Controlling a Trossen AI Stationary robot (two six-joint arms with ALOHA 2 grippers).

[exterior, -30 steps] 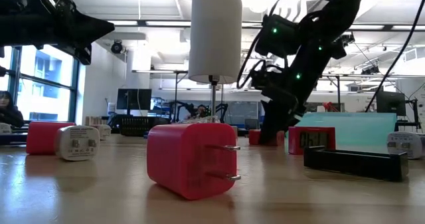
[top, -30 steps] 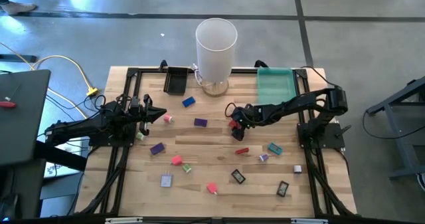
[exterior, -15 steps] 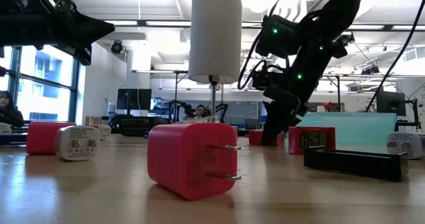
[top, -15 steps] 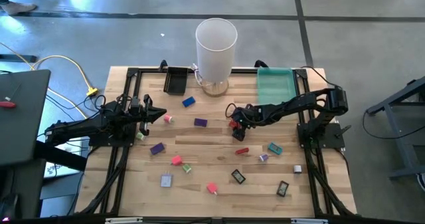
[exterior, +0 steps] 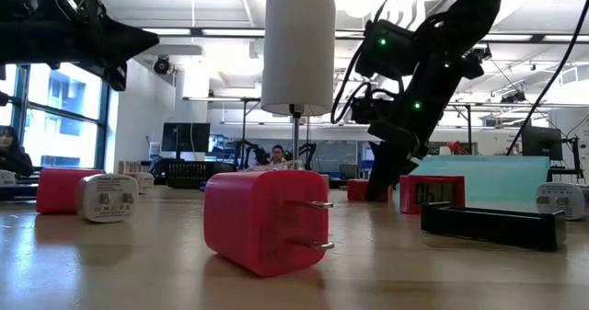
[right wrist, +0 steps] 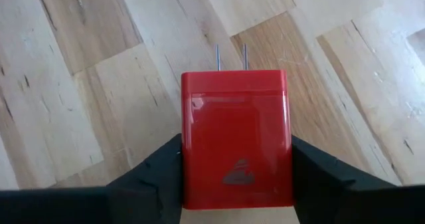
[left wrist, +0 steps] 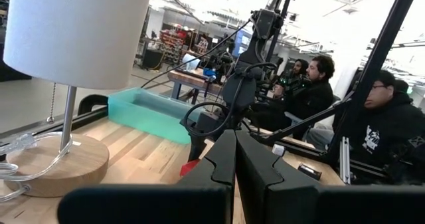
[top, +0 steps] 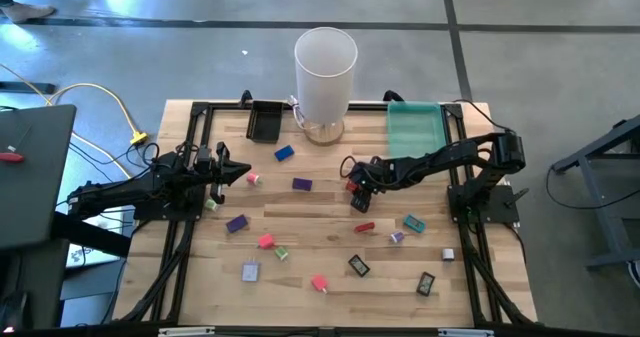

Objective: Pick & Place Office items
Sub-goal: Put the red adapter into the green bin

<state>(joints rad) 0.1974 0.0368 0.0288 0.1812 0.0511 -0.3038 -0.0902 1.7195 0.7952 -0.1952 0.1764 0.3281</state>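
Pressing against both sides of a red plug block (right wrist: 236, 141), the right gripper's (right wrist: 236, 184) fingers (right wrist: 156, 177) are seen partly closed around it near the table's (top: 300, 217) middle, beside the green tray (top: 413, 129). The left gripper (left wrist: 234, 177) is held fully closed, empty, above the table's left side.

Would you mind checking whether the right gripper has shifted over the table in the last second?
No. In the high view the right gripper sits at the same spot beside the green tray, with the red plug between its fingers.
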